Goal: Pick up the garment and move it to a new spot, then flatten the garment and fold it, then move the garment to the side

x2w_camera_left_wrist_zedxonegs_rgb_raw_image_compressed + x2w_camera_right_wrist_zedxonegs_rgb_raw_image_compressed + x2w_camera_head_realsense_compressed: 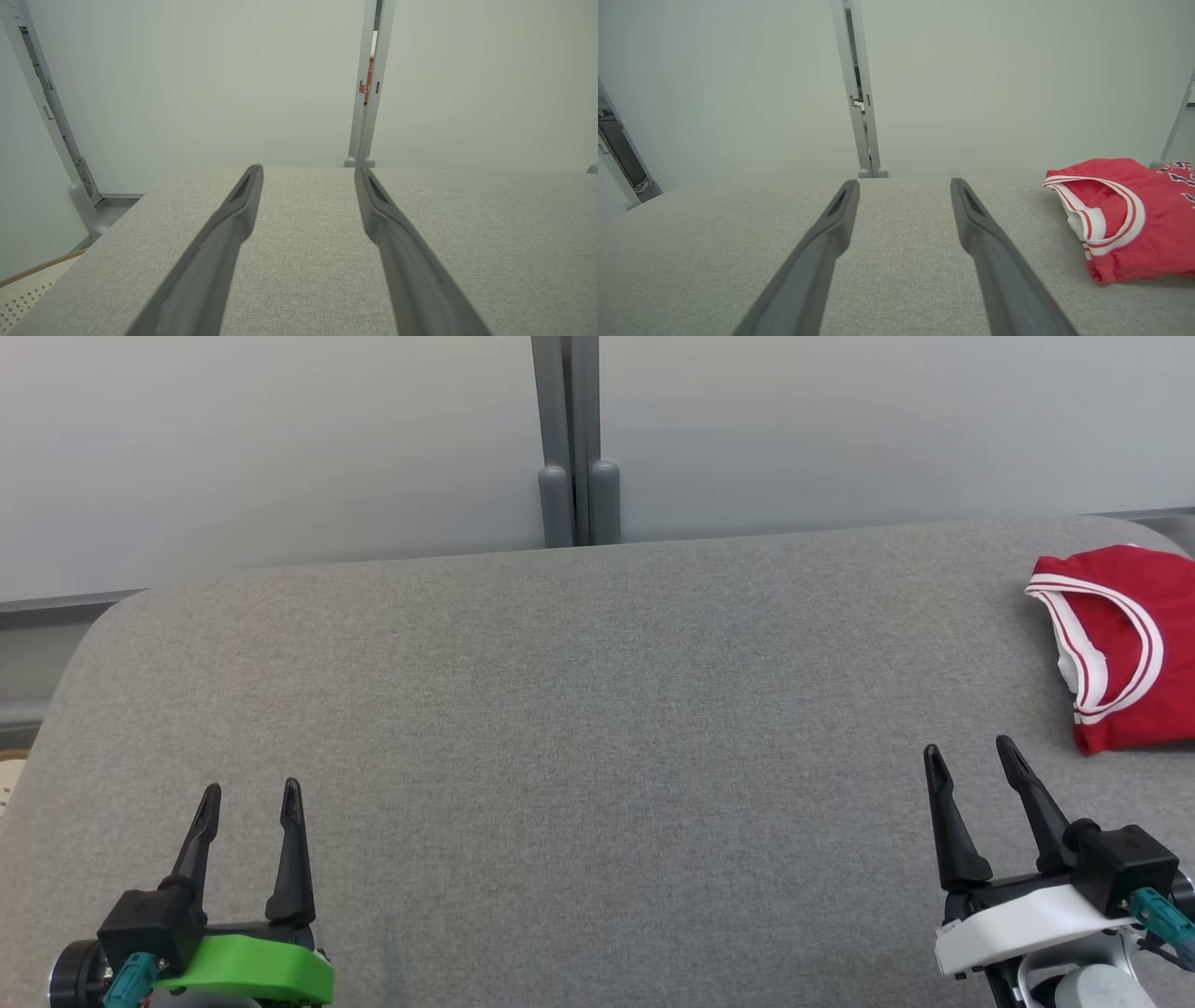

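The garment point(1130, 644) is a red jersey with white and red trim, folded and lying at the far right of the grey padded table point(579, 709). The right wrist view has the garment point(1125, 219) at its right side, with dark lettering at its far edge. My right gripper point(971, 758) stands open near the front right, a little in front and left of the garment, nothing between its fingers point(971, 210). At the front left my left gripper point(250, 793) is open too, far from the garment, over bare fabric point(308, 219).
A pale partition wall with a grey upright post point(576, 439) runs behind the table. The table's rounded left corner point(103, 616) drops to a floor strip. A pale patterned surface point(28, 284) lies beyond the table's left edge.
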`<state>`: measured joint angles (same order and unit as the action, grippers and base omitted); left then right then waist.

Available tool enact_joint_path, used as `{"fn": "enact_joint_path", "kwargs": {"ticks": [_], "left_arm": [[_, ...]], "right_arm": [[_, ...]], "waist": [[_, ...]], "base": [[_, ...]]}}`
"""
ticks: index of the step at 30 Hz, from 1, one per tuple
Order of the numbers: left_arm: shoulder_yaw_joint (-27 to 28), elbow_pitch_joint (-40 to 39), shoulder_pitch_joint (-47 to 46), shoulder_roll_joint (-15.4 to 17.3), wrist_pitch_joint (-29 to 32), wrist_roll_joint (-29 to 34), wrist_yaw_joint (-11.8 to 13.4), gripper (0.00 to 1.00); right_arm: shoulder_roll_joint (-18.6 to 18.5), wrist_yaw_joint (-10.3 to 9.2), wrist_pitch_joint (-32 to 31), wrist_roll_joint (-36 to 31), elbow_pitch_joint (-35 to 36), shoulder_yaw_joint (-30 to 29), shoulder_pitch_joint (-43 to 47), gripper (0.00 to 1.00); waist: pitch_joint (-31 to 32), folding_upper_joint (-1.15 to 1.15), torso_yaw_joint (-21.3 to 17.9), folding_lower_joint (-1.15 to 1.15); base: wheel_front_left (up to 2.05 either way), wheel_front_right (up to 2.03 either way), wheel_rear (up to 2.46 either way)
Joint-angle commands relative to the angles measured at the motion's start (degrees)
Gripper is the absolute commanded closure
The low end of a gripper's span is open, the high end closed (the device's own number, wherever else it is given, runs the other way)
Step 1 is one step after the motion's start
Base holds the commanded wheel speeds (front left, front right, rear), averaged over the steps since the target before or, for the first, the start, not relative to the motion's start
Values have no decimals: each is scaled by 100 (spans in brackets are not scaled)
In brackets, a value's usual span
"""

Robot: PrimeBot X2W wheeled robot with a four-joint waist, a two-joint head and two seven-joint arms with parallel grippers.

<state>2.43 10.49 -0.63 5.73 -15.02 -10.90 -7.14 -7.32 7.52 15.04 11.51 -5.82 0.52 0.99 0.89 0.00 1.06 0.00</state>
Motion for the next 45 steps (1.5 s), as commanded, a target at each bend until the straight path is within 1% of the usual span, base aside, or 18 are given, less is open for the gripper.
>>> {"fn": "enact_joint_path", "kwargs": {"ticks": [1, 12, 13, 17, 29, 45], "left_arm": [[30, 20, 7, -13, -14, -5, -29, 0], [41, 93, -32, -29, -14, -66, -35, 0], [22, 91, -5, -18, -1, -42, -15, 100], [5, 289, 57, -88, 35, -47, -15, 100], [90, 312, -65, -118, 390, -1332, -19, 100], [152, 305, -179, -153, 758, -2799, -23, 100]], "right_arm": [[9, -6, 16, -10, 0, 13, 74, 0], [29, -5, 16, 42, -65, 46, 47, 0], [28, -1, 0, 3, -55, 41, 1, 100], [85, 0, -9, 5, -244, 58, 73, 100], [120, -1, -327, 1320, -327, -35, -59, 100], [167, -1, -697, 2794, -427, -153, -215, 100]], "waist": [[-2, 0, -4, 0], [8, 0, -46, 0], [9, 0, -47, 0], [10, 0, -49, 0], [-1, 0, -54, 0], [-15, 0, -62, 0]], "base": [[0, 0, 0], [0, 0, 0], [0, 0, 0], [0, 0, 0], [0, 0, 0], [0, 0, 0]]}}
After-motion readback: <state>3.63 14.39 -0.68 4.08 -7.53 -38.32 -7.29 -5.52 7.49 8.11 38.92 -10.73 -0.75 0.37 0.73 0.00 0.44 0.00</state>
